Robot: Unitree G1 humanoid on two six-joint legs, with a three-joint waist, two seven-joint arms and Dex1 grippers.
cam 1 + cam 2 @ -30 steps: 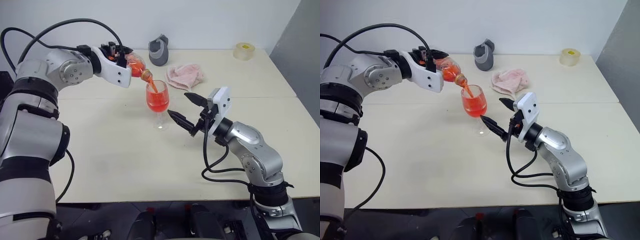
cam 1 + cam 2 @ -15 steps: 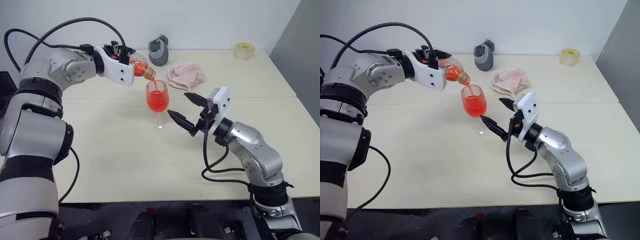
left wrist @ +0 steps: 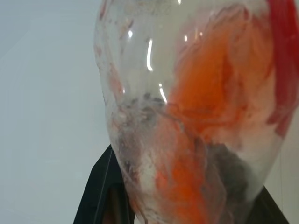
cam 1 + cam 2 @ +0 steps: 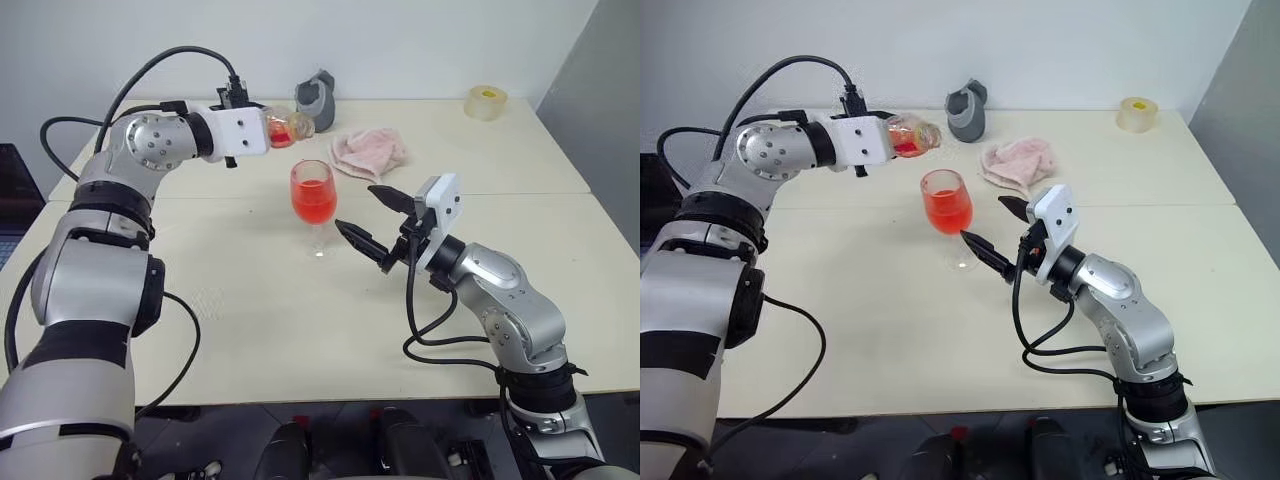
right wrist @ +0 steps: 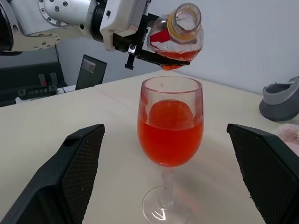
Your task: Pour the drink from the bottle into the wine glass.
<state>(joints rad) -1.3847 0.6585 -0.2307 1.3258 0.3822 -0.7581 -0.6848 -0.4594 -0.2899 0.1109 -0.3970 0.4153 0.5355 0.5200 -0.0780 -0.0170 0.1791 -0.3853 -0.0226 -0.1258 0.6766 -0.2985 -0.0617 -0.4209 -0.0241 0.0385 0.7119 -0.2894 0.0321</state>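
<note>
Judging the pour nearly done: my left pincer [image 4: 888, 140] grips the bottle [image 4: 911, 137] level, a little drink [image 5: 170, 54] left inside. Wine glass [image 4: 312, 194] is over half full on the table [image 4: 250, 300], my right pincer [image 4: 372, 222] wide beside it.

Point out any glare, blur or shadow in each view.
Left wrist view: the bottle sits so close it is soft, with white glints on its plastic. Right wrist view: the wine glass is sharp, the background softer. Eye views: even light, with faint shadows on the table.

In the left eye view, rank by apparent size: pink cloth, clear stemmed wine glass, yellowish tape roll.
1. Pink cloth and clear stemmed wine glass: similar, unsure.
2. Yellowish tape roll: smallest, though farthest away.
</note>
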